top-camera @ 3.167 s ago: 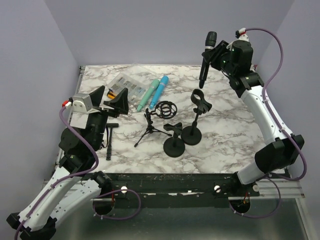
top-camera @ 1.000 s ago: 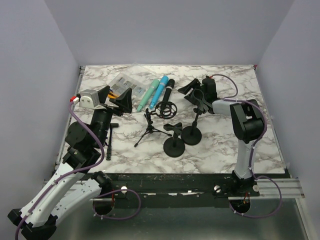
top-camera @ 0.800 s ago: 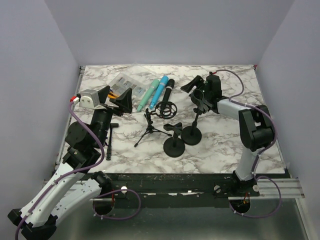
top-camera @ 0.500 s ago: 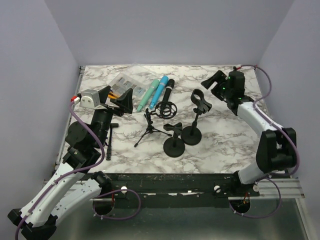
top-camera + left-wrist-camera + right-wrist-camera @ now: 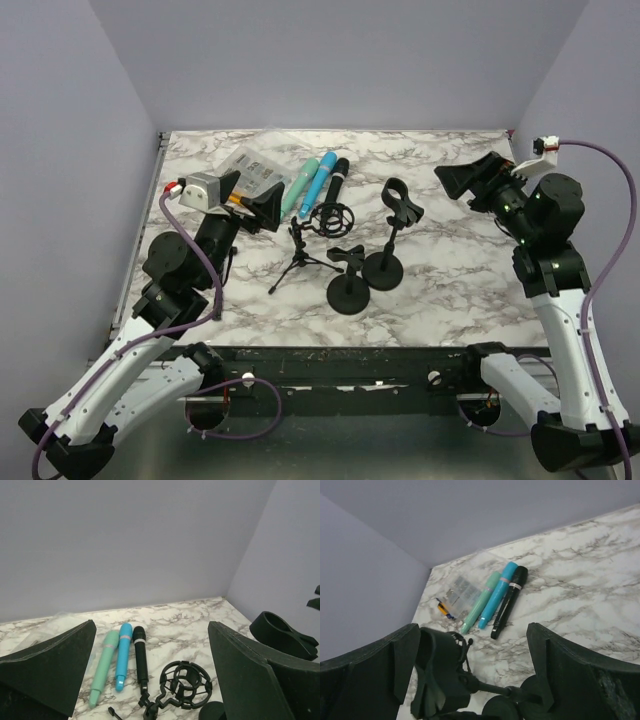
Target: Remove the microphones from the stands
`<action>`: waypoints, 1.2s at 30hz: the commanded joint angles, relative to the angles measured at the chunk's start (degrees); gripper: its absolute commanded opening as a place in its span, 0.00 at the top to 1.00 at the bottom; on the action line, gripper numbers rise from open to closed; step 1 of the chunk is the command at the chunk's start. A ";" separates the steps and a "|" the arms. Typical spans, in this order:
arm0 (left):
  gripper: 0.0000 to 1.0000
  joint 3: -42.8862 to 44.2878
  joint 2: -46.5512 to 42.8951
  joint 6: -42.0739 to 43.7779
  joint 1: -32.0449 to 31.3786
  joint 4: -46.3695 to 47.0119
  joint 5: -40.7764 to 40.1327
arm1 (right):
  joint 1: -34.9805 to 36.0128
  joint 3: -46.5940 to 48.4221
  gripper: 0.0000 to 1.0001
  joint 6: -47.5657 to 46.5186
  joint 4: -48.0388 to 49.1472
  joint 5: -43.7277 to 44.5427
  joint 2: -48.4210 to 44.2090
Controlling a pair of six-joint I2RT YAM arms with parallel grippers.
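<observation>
Both sets of jaws stand wide open and hold nothing: the right gripper (image 5: 482,178) hangs in the air off to the right of the stand (image 5: 397,212), and the left gripper (image 5: 250,200) hovers over the left part of the table (image 5: 470,270). The clip at the top of the stand is empty. The black microphone (image 5: 333,181) lies flat on the marble toward the far side, third in a row with a blue microphone (image 5: 316,183) and a green microphone (image 5: 296,188). It sits just beside the blue one, though I cannot tell from these views whether the two touch.

The removal looks done, so what trouble remains would come from the arms. The stand is tall on a small round base, and a right arm swinging low across it could catch the clip and tip it toward the short stand (image 5: 347,288) beside it. The black microphone is round, with nothing on its right side to stop it. A bump to the table or a brush from a finger could set it rolling that way. Its tail also ends near the ring holder on the tripod (image 5: 322,225), so a knocked tripod could push it.

Its long axis runs near to far, nearly parallel to the blue and green ones. The grille head points at the far wall, leaning a little right, and the tail points back toward the arms.
</observation>
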 commanded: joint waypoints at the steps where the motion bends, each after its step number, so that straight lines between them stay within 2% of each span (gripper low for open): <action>1: 0.01 1.61 0.56 -0.22 0.11 -0.63 6.37 | 0.15 1.67 0.03 -6.04 -4.17 -14.38 -0.82; 6: 0.01 1.39 0.64 0.01 0.11 -0.45 6.42 | 0.15 2.51 0.00 -8.69 -4.94 -23.40 1.53; 9: 0.01 1.26 1.05 0.24 0.04 -0.27 5.79 | 0.15 2.03 0.01 -8.51 -3.72 -24.11 1.34; 14: 0.02 1.78 2.16 -0.40 0.11 -0.91 6.55 | 0.56 1.76 0.16 -7.54 -2.96 -28.68 3.58; 22: 0.01 1.87 2.61 -0.89 0.13 -0.98 7.17 | 3.22 1.86 0.26 -8.94 -3.91 -26.97 5.16; 29: 0.01 1.87 2.71 -0.77 0.08 -1.06 7.18 | 5.33 0.54 0.39 -9.36 -3.32 -23.59 6.00; 32: 0.02 1.90 2.79 -0.82 0.09 -1.06 7.21 | 5.66 0.53 0.46 -9.98 -4.67 -22.96 6.77; 36: 0.02 1.97 2.70 -0.73 0.02 -1.15 7.11 | 6.15 -0.22 0.50 -11.43 -8.11 -21.13 7.08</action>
